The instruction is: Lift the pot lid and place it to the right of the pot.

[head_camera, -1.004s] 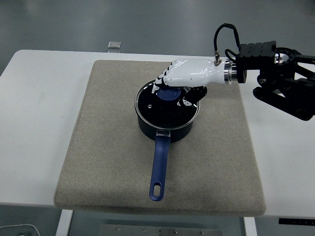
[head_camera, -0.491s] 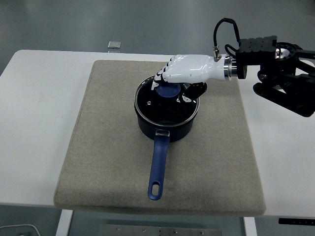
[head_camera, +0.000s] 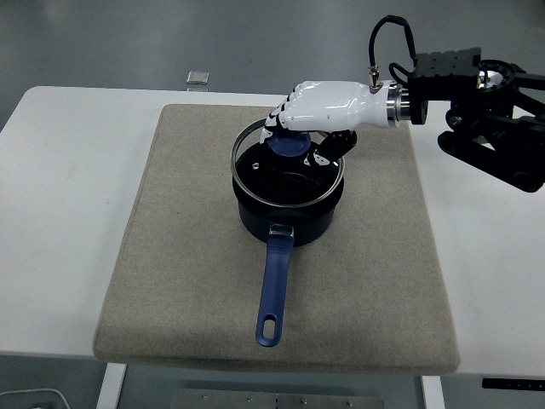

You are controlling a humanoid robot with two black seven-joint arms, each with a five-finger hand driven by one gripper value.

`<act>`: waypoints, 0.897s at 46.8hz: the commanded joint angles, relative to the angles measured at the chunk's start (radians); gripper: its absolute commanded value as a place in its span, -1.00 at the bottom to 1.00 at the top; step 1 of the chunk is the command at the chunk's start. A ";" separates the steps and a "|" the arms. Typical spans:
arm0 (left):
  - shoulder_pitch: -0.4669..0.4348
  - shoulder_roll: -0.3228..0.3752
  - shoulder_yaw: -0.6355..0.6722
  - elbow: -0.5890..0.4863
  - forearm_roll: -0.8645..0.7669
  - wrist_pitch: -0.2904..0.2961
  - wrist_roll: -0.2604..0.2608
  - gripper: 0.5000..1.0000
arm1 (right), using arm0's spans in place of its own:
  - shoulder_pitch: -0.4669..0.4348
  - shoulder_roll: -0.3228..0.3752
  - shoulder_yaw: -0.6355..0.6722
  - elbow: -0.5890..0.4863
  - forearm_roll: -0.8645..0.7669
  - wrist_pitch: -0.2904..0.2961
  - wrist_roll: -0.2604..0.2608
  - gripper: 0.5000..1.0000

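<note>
we see our right hand curled around the lid knob, the lid tilted just above the pot; a loose pinch could let it slip back.

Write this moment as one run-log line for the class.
right hand: shut on lid knob | lid: lifted, tilted above pot | mat right of pot: free

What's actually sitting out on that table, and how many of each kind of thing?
Pot: 1
Pot lid, held by the right hand: 1
Grey mat: 1
Small grey object at the table's far edge: 1
Total: 4
</note>
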 commanded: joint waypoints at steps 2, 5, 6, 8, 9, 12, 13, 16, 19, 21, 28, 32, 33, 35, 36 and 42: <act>0.000 0.000 0.000 0.000 0.000 0.000 0.000 1.00 | 0.018 -0.002 -0.001 -0.024 0.006 0.000 0.000 -1.00; 0.000 0.000 0.000 0.000 0.000 0.000 0.000 1.00 | 0.023 -0.004 -0.001 -0.036 0.006 0.000 0.000 -1.00; 0.000 0.000 0.000 0.000 0.000 0.000 0.000 1.00 | 0.024 -0.004 -0.001 -0.039 0.006 0.000 0.000 -1.00; 0.000 0.000 0.000 0.000 0.000 0.000 0.000 1.00 | 0.024 -0.004 -0.001 -0.048 0.006 0.000 0.000 -1.00; 0.000 0.000 0.000 0.000 0.000 0.000 0.000 1.00 | 0.024 -0.004 -0.001 -0.051 0.006 0.000 0.000 -1.00; 0.000 0.000 0.000 0.000 0.000 0.000 0.000 1.00 | 0.026 -0.004 -0.001 -0.068 0.006 0.000 0.000 -1.00; 0.000 0.000 0.000 0.000 0.000 0.000 0.000 1.00 | 0.027 -0.002 -0.001 -0.074 0.006 0.000 0.000 -1.00; 0.000 0.000 0.000 0.000 0.000 0.000 0.000 1.00 | 0.029 -0.002 -0.001 -0.090 0.006 0.000 0.000 -1.00; 0.000 0.000 0.000 0.000 0.000 0.000 0.000 1.00 | 0.029 -0.001 -0.001 -0.108 0.006 0.000 0.000 -1.00; 0.000 0.000 0.000 0.000 0.000 0.000 0.000 1.00 | 0.030 -0.001 -0.003 -0.126 0.006 0.000 0.000 -1.00; 0.000 0.000 0.000 0.000 0.000 0.000 0.000 1.00 | 0.032 -0.001 -0.003 -0.205 0.006 0.001 0.000 -1.00; 0.000 0.000 0.000 0.000 0.000 0.000 0.000 1.00 | 0.029 -0.001 -0.003 -0.240 0.006 0.003 0.000 -1.00; 0.000 0.000 0.000 0.000 0.000 0.000 0.000 1.00 | 0.029 -0.001 -0.004 -0.248 0.006 0.003 0.000 -1.00; 0.000 0.000 0.000 0.000 0.000 0.000 0.000 1.00 | 0.026 -0.001 -0.004 -0.263 0.006 0.001 0.000 -1.00; 0.000 0.000 0.000 0.000 0.000 0.000 0.000 1.00 | 0.024 -0.001 -0.004 -0.271 0.006 0.001 0.000 -1.00; 0.000 0.000 0.000 0.000 0.000 0.000 0.000 1.00 | 0.016 -0.001 -0.021 -0.324 0.006 0.001 0.000 -1.00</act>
